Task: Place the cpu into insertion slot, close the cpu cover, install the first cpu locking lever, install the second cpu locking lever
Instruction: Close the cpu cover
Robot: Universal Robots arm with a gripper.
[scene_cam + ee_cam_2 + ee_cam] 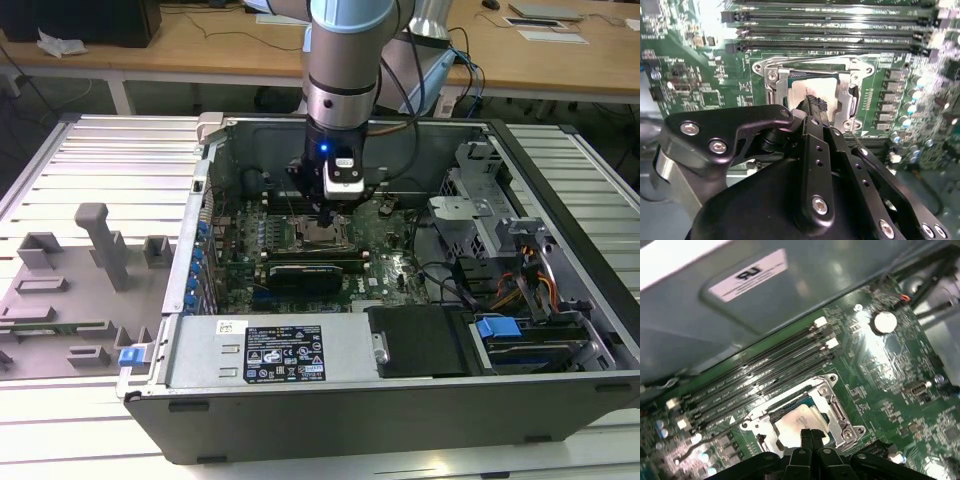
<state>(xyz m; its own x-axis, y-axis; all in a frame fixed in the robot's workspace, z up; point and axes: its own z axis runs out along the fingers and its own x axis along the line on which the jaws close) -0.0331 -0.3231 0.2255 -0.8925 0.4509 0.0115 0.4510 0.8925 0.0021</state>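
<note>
The cpu [801, 94] [792, 424] lies flat in the insertion slot [765, 67] [751, 424] on the green motherboard [400, 265]; its silver-grey top shows. The cpu cover [782, 82] [837, 412], a silvery frame, lies down around the chip. My gripper [813, 106] [807, 434] [325, 215] hangs directly over the socket, shut with its black fingertips pressed together and nothing between them. The tips are over the chip; I cannot tell whether they touch it. A thin locking lever stands up at the socket's left side in the exterior view.
Long black memory slots [830, 45] [755, 385] run beside the socket. A black expansion card [310, 270] lies in front of it in the exterior view. The open case's walls [210, 190], power supply [270, 350] and cables [500, 290] surround the board. A grey fixture [100, 245] stands at the exterior view's left.
</note>
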